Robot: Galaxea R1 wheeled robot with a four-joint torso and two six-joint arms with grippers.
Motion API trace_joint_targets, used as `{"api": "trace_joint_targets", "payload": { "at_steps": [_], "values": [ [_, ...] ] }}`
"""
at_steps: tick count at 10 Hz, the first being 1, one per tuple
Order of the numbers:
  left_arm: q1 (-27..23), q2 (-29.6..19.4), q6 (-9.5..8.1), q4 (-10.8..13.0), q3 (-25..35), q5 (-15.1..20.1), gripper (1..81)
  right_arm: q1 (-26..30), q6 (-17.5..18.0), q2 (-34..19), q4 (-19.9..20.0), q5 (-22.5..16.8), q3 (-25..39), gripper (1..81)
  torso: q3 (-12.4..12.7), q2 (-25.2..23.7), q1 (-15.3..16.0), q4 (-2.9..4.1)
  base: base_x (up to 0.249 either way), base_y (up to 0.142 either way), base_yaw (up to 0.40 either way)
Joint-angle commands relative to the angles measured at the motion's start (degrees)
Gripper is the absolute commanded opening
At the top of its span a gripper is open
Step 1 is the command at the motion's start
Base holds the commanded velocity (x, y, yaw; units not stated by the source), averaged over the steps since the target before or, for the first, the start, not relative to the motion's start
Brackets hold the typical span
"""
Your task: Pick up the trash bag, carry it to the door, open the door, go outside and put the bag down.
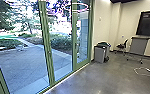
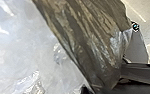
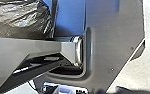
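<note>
In the left wrist view the dark, shiny trash bag (image 2: 91, 37) hangs in long folds that narrow to a bunch at my left gripper (image 2: 102, 88), which is closed on it. Pale, see-through plastic (image 2: 23, 45) lies beside the dark folds. Part of the trash bag (image 3: 18, 20) also shows in the right wrist view, next to the robot's own body. The glass door (image 1: 50, 52) with green frames stands at the left of the head view; whether it is latched I cannot tell.
Past the glass lies a paved yard (image 1: 23, 62) with bushes (image 1: 61, 41). A grey bin (image 1: 100, 53) stands by the wall, right of the glass. Farther right are a chair (image 1: 122, 46), a grey wheeled stand (image 1: 138, 46), a wall screen (image 1: 148, 23) and a pale cable (image 1: 141, 73) on the floor.
</note>
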Motion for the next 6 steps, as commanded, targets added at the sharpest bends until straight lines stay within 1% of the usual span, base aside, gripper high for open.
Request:
{"api": "trace_joint_targets", "payload": {
  "at_steps": [1,6],
  "values": [
    [-3.35,-0.04,0.54,0.54,0.15,3.05,1.0,3.29,-0.14,0.39,-0.25,-3.27,0.45,81.1,0.00,0.00,0.00,0.00,0.168,-0.085,0.000],
    [-3.35,-0.13,0.54,0.54,0.15,3.05,1.0,3.37,-0.14,0.39,-0.25,-3.27,0.45,81.1,0.00,0.00,0.00,0.00,0.169,-0.085,0.000]
  ]
}}
